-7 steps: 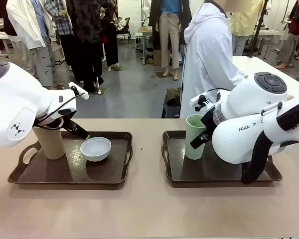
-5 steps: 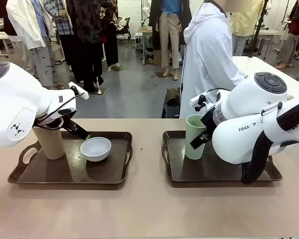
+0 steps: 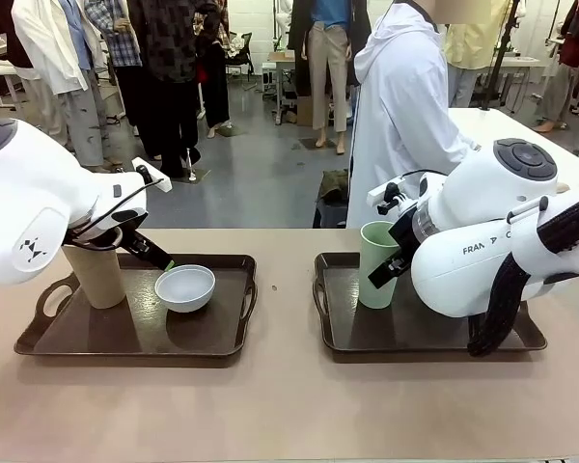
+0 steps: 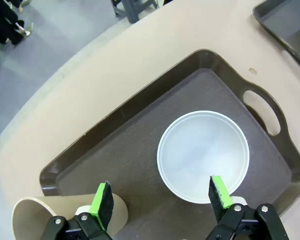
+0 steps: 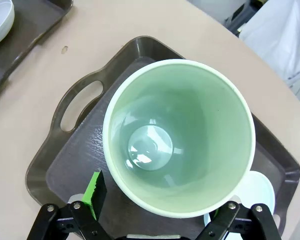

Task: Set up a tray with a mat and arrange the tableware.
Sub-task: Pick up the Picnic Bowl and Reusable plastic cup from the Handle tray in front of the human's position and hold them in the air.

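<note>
A tan tumbler [image 3: 95, 275] and a white bowl [image 3: 184, 287] stand on the left tray [image 3: 39, 342]. My left gripper [image 4: 161, 200] hovers open above this tray, with the white bowl [image 4: 202, 155] just ahead of its fingers and the tan tumbler [image 4: 45, 215] beside one of them. On the right tray [image 3: 340, 347] a pale green tumbler [image 3: 376, 265] stands upright. My right gripper [image 5: 160, 205] is open, its fingers either side of the green tumbler [image 5: 180, 135]. A light blue bowl [image 5: 257, 192] lies behind it.
A person in a white coat [image 3: 405, 106] stands at the far side of the table. A strip of bare tabletop [image 3: 285, 289] separates the two trays, and the front of the table is bare too. The right arm's body [image 3: 482, 241] covers much of the right tray.
</note>
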`<state>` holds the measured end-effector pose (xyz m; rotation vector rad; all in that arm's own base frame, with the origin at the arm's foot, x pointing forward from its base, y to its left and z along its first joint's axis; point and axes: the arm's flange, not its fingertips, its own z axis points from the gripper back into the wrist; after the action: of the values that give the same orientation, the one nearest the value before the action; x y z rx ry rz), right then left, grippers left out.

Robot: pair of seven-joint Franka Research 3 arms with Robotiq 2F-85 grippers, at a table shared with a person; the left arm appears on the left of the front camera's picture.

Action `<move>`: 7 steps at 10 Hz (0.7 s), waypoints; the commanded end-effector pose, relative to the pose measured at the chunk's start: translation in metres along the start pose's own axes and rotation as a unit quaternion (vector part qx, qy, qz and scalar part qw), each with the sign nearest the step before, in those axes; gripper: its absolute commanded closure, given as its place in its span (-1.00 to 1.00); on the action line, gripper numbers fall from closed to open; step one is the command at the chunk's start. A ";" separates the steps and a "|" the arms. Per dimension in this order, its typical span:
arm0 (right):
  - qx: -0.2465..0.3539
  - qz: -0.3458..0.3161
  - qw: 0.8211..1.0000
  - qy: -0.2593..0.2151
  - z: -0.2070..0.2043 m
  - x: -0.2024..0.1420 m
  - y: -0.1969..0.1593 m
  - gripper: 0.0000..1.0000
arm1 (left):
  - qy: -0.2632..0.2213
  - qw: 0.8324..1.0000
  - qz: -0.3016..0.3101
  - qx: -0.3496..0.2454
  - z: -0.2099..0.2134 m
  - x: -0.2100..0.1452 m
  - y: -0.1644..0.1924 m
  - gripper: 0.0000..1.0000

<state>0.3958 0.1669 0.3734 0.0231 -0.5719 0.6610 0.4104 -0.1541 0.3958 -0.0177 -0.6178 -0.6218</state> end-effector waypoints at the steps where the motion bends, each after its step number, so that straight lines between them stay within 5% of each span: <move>1: 0.000 0.000 1.000 0.000 0.000 0.000 0.000 -1.00 | 0.000 1.000 0.000 0.000 0.000 0.000 0.000 -1.00; 7: 0.000 0.000 1.000 0.000 0.000 0.000 0.000 -1.00 | 0.000 1.000 0.000 0.000 0.000 0.000 0.000 -1.00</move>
<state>0.3958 0.1669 0.3734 0.0231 -0.5719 0.6609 0.4104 -0.1541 0.3958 -0.0177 -0.6178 -0.6218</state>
